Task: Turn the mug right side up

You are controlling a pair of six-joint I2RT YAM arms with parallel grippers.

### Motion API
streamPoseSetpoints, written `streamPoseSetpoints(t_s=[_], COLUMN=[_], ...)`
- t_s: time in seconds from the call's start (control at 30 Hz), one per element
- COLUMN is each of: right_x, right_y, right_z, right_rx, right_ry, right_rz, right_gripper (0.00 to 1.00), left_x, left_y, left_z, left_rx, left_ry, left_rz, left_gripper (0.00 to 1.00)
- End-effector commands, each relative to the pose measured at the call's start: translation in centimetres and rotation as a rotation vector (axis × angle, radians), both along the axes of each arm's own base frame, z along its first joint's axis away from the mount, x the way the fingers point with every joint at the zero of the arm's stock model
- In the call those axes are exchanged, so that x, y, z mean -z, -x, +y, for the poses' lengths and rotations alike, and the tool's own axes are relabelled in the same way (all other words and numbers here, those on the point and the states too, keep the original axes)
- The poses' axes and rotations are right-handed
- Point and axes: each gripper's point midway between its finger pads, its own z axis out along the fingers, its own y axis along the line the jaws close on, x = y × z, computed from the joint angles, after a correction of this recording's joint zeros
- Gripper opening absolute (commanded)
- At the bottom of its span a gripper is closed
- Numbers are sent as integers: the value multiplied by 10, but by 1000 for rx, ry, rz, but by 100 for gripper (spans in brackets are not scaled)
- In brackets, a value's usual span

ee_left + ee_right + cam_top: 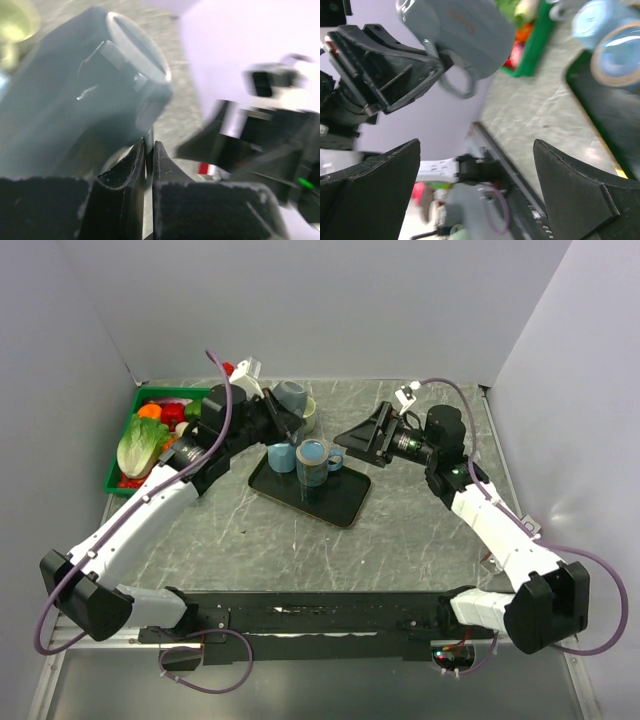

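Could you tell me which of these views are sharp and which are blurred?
Top external: sharp and evenly lit throughout. Left wrist: heavily blurred, the close grey mug out of focus and the background smeared. Right wrist: tilted and soft, the blue mugs blurred at the frame's edge.

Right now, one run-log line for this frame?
left gripper: shut on mug, at handle | mug: in air, tilted | right gripper: open, empty, right of tray
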Motion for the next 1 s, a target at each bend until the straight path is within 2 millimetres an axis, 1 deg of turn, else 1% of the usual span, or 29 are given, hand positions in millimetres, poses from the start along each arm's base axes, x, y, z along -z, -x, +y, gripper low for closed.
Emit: streamPoseSetpoints(t_s=[0.0, 0.03, 0.13, 0.17, 0.2, 0.23, 0.27, 0.3, 0.33, 0.37, 0.4, 0.43, 0.47, 0.5, 0.53, 0.57, 0.63, 0.73, 0.77, 0.83, 0.87, 0.93, 0.97], right_x=[-31, -37, -34, -34, -38, -37, -30, -39, -39, -31, -45, -43, -46, -47, -48, -50, -54, -52, -49, -50, -47, -51, -48], right_y=[12, 13, 12, 14, 16, 14, 15, 17, 15, 16, 17, 21, 14, 15, 20, 12, 8, -2, -4, -12, -16, -20, -23], right_z=[17, 19, 25, 26, 26, 26, 26, 25, 28, 28, 29, 35, 35, 34, 40, 37, 37, 39, 42, 42, 44, 46, 49], right_rx=[-115, -124, -146, -152, -158, -150, -141, -133, -110, -97, -76, -86, -27, -8, -13, 47, 87, 159, 162, 206, 214, 241, 237], right_ry=[-148, -177, -187, -181, -173, -143, -108, -88, -33, 21, 46, 103, 142, 183, 222, 252, 292, 344, 357, 391, 407, 434, 446], right_rz=[-25, -30, -23, -35, -61, -116, -108, -157, -236, -222, -285, -355, -390, -400, -459, -478, -523, -546, -547, -563, -565, -588, -586], right_gripper=[100, 100, 100, 100, 99, 99, 99, 99, 99, 99, 99, 99, 98, 98, 98, 97, 96, 94, 92, 90, 87, 85, 84], left_x=[-117, -118, -124, -128, -127, -129, -129, -129, -130, -128, -127, -127, -124, -123, -123, -120, -118, -116, -118, -118, -119, -118, -117], left_y=[26, 26, 23, 21, 20, 20, 20, 20, 20, 19, 19, 19, 17, 16, 16, 15, 14, 13, 13, 15, 15, 16, 16], left_z=[-14, -16, -19, -21, -22, -22, -22, -23, -23, -24, -24, -25, -26, -27, -27, -29, -30, -31, -30, -32, -32, -33, -33], left_rx=[175, 182, 187, 190, 193, 193, 192, 194, 195, 193, 195, 196, 197, 196, 197, 200, 199, 201, 200, 211, 211, 219, 220], left_ry=[186, 188, 196, 198, 196, 198, 202, 203, 208, 208, 208, 208, 209, 209, 213, 212, 212, 210, 213, 216, 217, 215, 213], left_rz=[-386, -390, -394, -400, -394, -394, -388, -387, -387, -377, -371, -367, -352, -350, -344, -335, -327, -319, -319, -319, -318, -316, -312], left_gripper=[1, 1, 1, 1, 1, 1, 1, 1, 1, 1, 1, 1, 1, 1, 1, 1, 1, 1, 1, 1, 1, 1, 1])
